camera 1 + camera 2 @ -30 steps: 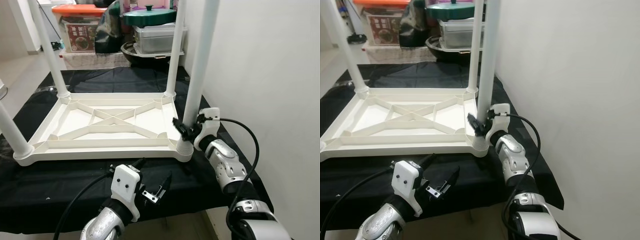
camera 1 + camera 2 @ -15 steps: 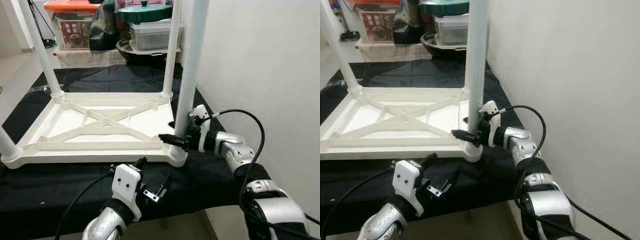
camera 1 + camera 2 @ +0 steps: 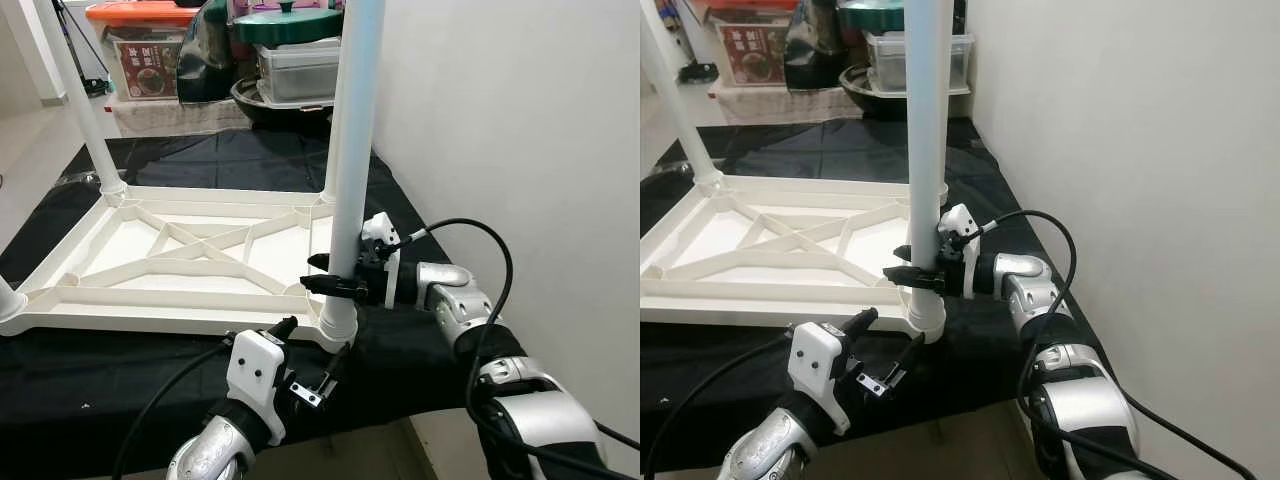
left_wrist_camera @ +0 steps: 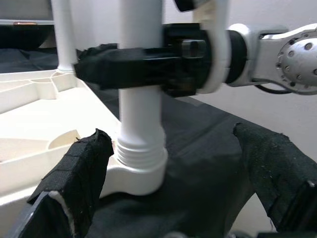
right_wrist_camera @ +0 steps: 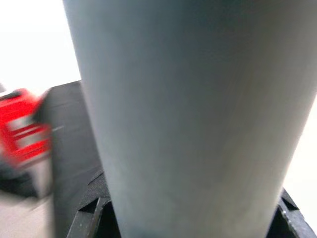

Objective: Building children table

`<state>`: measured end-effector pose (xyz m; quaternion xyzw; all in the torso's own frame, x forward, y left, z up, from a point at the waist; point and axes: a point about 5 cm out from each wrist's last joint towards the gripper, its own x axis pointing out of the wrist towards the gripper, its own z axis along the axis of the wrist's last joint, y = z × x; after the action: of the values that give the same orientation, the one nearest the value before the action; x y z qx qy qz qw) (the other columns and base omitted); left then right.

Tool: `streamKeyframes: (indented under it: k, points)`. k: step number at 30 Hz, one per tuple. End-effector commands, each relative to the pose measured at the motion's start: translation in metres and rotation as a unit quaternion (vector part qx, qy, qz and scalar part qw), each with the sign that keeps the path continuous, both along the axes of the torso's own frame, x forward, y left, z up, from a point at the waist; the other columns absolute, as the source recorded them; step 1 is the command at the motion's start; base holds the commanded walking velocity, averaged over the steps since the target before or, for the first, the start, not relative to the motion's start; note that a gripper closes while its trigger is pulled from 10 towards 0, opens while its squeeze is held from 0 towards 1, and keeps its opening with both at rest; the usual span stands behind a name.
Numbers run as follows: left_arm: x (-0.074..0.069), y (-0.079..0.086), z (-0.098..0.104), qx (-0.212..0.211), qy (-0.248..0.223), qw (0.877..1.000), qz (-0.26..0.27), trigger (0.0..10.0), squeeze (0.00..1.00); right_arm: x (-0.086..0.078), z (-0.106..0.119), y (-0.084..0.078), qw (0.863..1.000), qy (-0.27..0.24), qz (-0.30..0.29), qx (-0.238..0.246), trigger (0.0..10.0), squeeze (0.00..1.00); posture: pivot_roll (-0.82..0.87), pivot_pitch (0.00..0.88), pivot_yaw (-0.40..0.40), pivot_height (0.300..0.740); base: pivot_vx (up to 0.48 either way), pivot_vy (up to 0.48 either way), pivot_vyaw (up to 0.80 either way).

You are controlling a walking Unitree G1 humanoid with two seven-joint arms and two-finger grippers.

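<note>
A white plastic table top (image 3: 190, 265) lies upside down on a black cloth (image 3: 120, 375), with white legs standing up from its corners. My right gripper (image 3: 335, 284) reaches in level from the right and is shut on the near right leg (image 3: 352, 170), just above its socket (image 3: 338, 322). In the right wrist view that leg (image 5: 188, 114) stands between the black fingers (image 5: 94, 213). My left gripper (image 3: 315, 342) hovers low at the cloth's front edge, open, pointing at the same socket (image 4: 141, 166) without touching it; its fingers (image 4: 74, 183) stand wide apart.
A white wall (image 3: 520, 150) runs close along the right side. Behind the table stand an orange-lidded box (image 3: 150, 50), a clear container (image 3: 300, 75) and a green-lidded pot (image 3: 290, 22). The cloth's front edge (image 3: 120, 440) drops off near me.
My right gripper swung from beside the leg's base to level and closed around the leg. The view barely shifted. The left gripper stayed low and open.
</note>
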<state>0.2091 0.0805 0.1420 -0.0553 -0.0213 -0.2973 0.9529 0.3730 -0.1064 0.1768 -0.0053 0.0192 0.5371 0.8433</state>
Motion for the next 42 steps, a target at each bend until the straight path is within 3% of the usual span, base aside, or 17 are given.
streamKeyframes:
  k: [1,7,9,10,12,14,16,20,24,25,31,32,33,34,35,36,42]
  points:
    - [0.000,0.001,-0.007,0.007,0.014,1.000,0.000,10.0,0.00,0.005,0.002,-0.001,0.999,0.005,-0.040,0.012,0.0,0.00,0.05,0.055,-0.025,0.740,0.000,0.000,0.00]
    - [0.001,0.001,-0.008,0.008,0.015,1.000,-0.002,10.0,0.00,0.022,-0.002,-0.019,0.962,0.005,-0.274,0.010,0.0,0.00,0.04,0.049,-0.027,0.740,0.000,0.000,0.00]
    - [0.001,0.002,-0.008,0.008,0.016,1.000,-0.002,10.0,0.00,0.027,-0.007,-0.048,0.874,0.016,-0.486,0.006,0.0,0.00,0.04,0.045,-0.022,0.740,0.000,0.000,0.00]
    - [0.001,0.002,-0.008,0.008,0.016,1.000,-0.002,10.0,0.00,0.027,-0.007,-0.048,0.874,0.016,-0.486,0.006,0.0,0.00,0.04,0.045,-0.022,0.740,0.000,0.000,0.00]
    - [0.001,0.002,-0.008,0.009,0.016,1.000,-0.003,10.0,0.00,0.023,-0.011,-0.064,0.801,0.024,-0.598,0.012,0.0,0.00,0.04,0.044,-0.025,0.740,0.000,0.000,0.00]
    - [0.001,0.002,-0.008,0.009,0.016,1.000,-0.003,10.0,0.00,0.023,-0.011,-0.064,0.801,0.024,-0.598,0.012,0.0,0.00,0.04,0.044,-0.025,0.740,0.000,0.000,0.00]
    - [0.001,0.001,-0.009,0.009,0.017,1.000,-0.004,10.0,0.00,0.014,-0.017,-0.057,0.744,0.044,-0.665,0.043,0.0,0.00,0.04,0.039,-0.026,0.740,0.000,0.000,0.00]
    - [0.001,0.000,-0.010,0.009,0.017,1.000,-0.006,10.0,0.00,0.001,-0.026,-0.029,0.703,0.085,-0.702,0.082,0.0,0.00,0.04,0.034,-0.033,0.740,0.000,0.000,0.00]
    - [0.001,-0.001,-0.010,0.009,0.018,1.000,-0.006,10.0,0.00,0.000,-0.028,-0.016,0.710,0.096,-0.691,0.091,0.0,0.00,0.04,0.031,-0.036,0.740,0.000,0.000,0.00]
    - [0.001,-0.001,-0.010,0.008,0.018,1.000,-0.006,10.0,0.00,0.001,-0.028,-0.008,0.720,0.101,-0.680,0.096,10.0,0.00,0.04,0.031,-0.036,0.740,0.000,0.000,0.00]
    - [0.001,-0.001,-0.010,0.007,0.019,1.000,-0.005,10.0,0.00,0.005,-0.023,0.004,0.761,0.078,-0.635,0.108,10.0,0.00,0.04,0.026,-0.039,0.740,0.000,0.000,0.00]
    - [0.001,-0.001,-0.011,0.007,0.019,1.000,-0.005,10.0,0.00,0.005,-0.022,0.005,0.764,0.074,-0.632,0.107,10.0,1.00,0.04,0.028,-0.038,0.740,0.000,0.000,0.00]
    - [0.001,-0.001,-0.011,0.007,0.019,1.000,-0.005,10.0,0.00,0.005,-0.022,0.005,0.764,0.074,-0.632,0.107,10.0,1.00,0.04,0.028,-0.038,0.740,0.000,0.000,0.00]
    - [0.001,-0.001,-0.011,0.007,0.020,1.000,-0.006,10.0,0.00,0.007,-0.018,0.003,0.792,0.050,-0.597,0.117,10.0,0.42,0.05,0.022,-0.031,0.740,0.000,0.000,0.00]
    - [0.001,-0.001,-0.011,0.007,0.020,1.000,-0.006,10.0,0.00,0.007,-0.018,0.003,0.792,0.050,-0.597,0.117,10.0,0.42,0.05,0.022,-0.031,0.740,0.000,0.000,0.00]
    - [0.002,-0.001,-0.011,0.008,0.019,1.000,-0.008,10.0,0.00,0.007,-0.015,-0.002,0.826,0.005,-0.552,0.108,10.0,0.00,0.05,0.021,-0.037,0.740,0.000,0.000,0.00]
    - [0.004,-0.001,-0.011,0.009,0.019,1.000,-0.009,10.0,0.00,0.004,-0.017,-0.013,0.888,-0.031,-0.449,0.091,10.0,0.00,0.05,0.021,-0.041,0.740,0.000,0.000,0.00]
